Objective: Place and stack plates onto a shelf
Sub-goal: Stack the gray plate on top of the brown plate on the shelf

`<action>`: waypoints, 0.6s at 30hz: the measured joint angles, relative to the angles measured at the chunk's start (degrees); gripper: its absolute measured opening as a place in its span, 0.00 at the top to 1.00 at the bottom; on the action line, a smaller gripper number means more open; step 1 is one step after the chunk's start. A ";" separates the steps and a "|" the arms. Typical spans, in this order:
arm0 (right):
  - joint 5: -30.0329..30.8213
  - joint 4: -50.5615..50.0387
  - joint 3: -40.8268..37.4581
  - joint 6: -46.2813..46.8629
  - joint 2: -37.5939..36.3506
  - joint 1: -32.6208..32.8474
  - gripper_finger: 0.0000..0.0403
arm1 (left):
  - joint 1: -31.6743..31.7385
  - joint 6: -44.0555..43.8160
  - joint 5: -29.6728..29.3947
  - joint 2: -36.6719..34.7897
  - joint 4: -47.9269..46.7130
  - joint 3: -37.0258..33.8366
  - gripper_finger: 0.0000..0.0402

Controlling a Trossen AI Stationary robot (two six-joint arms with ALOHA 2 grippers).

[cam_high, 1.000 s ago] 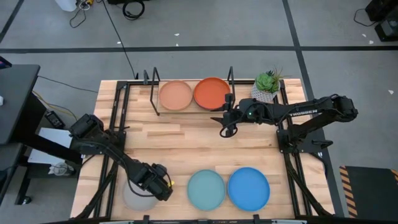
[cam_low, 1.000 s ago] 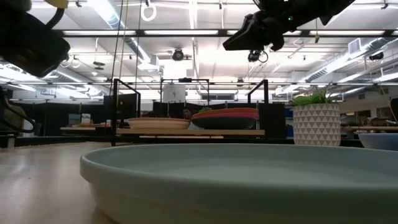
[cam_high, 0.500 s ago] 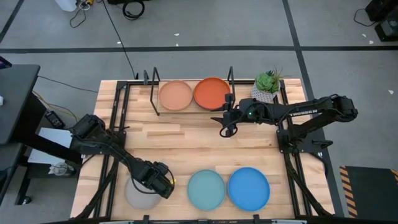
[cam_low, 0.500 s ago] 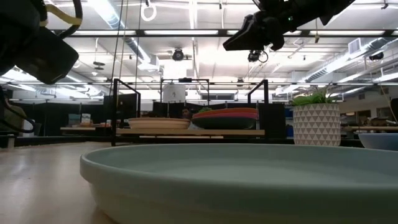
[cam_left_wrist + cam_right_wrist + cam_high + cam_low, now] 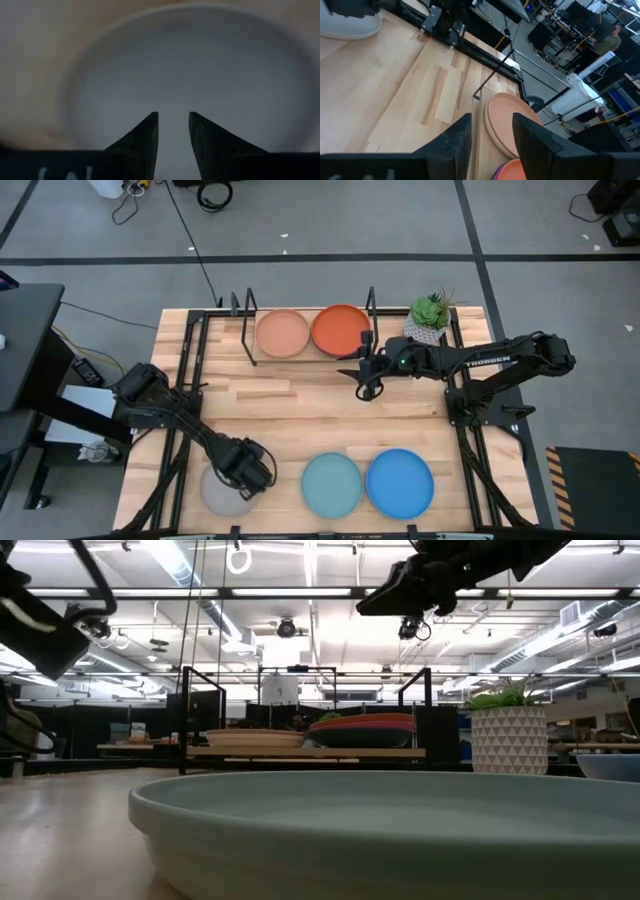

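The shelf [image 5: 300, 352] stands at the table's far edge. It bears a salmon plate [image 5: 283, 333] on its left and an orange plate [image 5: 341, 328] on its right. In the low view the orange plate tops a pile [image 5: 365, 730] with magenta and dark teal beneath. A grey plate [image 5: 222, 494], a light turquoise plate [image 5: 331, 484] and a blue plate [image 5: 400, 482] lie flat along the near edge. My left gripper [image 5: 247, 470], open, hovers over the grey plate's [image 5: 190, 65] far right part. My right gripper [image 5: 366, 383], open, hangs in the air just in front of the shelf's right end.
A potted plant [image 5: 430, 318] stands at the far edge, right of the shelf. Black frame rails [image 5: 190, 380] run along the table's left and right sides. Bare wood [image 5: 300, 415] lies between the shelf and the near row of plates.
My left gripper has shifted a little toward the table's left, farther over the grey plate, turning slightly as it went. The plates lie where they were.
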 joint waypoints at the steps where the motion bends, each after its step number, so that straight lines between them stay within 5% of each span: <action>1: 0.00 0.01 0.00 0.02 0.00 0.00 0.63 | 0.02 1.37 -0.12 -0.22 -2.04 0.00 0.71; 7: -0.02 -0.29 0.00 1.32 0.00 0.00 0.63 | -0.04 8.63 -2.34 -1.15 -6.91 0.02 0.71; 18: 0.04 -1.76 -0.04 3.21 0.79 -0.04 0.63 | 1.20 4.53 -9.86 -1.44 15.35 4.28 0.71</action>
